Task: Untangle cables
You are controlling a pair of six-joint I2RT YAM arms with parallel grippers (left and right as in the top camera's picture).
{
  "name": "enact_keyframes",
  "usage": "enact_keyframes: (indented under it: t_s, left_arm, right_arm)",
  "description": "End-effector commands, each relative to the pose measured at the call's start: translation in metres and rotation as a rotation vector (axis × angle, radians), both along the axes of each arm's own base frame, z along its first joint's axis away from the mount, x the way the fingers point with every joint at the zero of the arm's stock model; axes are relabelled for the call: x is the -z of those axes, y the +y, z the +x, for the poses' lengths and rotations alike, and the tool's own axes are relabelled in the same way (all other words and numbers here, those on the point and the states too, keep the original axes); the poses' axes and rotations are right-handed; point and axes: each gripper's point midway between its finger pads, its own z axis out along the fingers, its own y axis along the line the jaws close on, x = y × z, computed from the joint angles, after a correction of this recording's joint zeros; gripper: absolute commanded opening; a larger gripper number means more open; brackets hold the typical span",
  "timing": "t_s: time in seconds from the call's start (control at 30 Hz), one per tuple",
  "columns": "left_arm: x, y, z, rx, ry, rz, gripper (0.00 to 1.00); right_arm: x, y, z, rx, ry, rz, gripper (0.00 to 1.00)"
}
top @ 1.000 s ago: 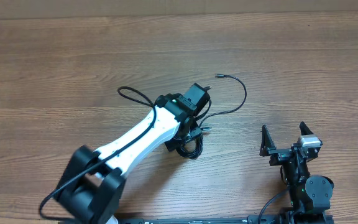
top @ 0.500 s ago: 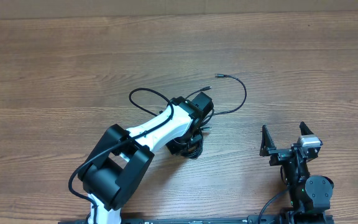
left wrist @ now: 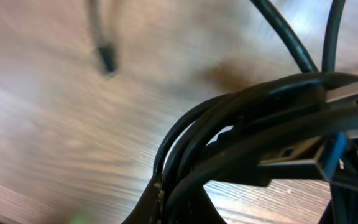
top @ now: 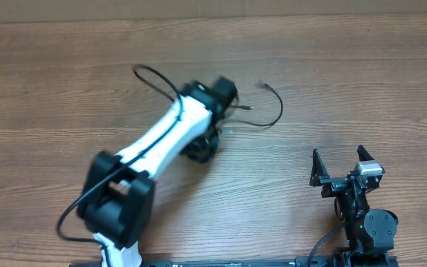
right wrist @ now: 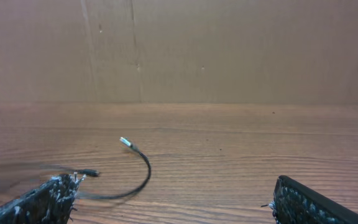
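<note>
Cables (left wrist: 253, 102): 1 tangled bundle in left jaws, strand count unclear.

- The left arm (top: 161, 137) is showing one long white link across the middle left of the overhead frame, with bulky black joint housings (top: 117, 211) at lower left and a black wrist at upper centre.
- A thick black arm cable (top: 153, 76) is looping above the white link; a second loop is curling out at lower left.
- The right arm (top: 367, 222) is appearing all black at lower right, with a rounded joint housing.
- The right gripper (top: 338, 152) is carrying two tapered black fingers and a small grey block (top: 369, 169).
- In the right wrist view, its finger pads (right wrist: 39, 202) are looking black, rough and white-flecked in the lower corners.
</note>
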Motion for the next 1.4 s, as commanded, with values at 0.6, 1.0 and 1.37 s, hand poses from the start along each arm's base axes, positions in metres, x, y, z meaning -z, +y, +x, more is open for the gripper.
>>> enact_keyframes:
  t_s: [0.6,1.0,1.37]
  left_arm:
    - [-0.05,-0.002,-0.014,0.473,0.065,-0.05,1.0]
    - [0.0,-0.052,-0.083,-0.317,0.262,-0.322,0.9]
    - [0.071,-0.072,-0.132,-0.695,0.332,-0.33,0.76]
  right_arm:
    - [0.001,0.0,0.0,0.004,-0.007,-0.005,1.0]
    - [0.001,0.0,0.0,0.004,-0.007,-0.005,1.0]
    - [0.001,0.0,0.0,0.004,-0.007,-0.005,1.0]
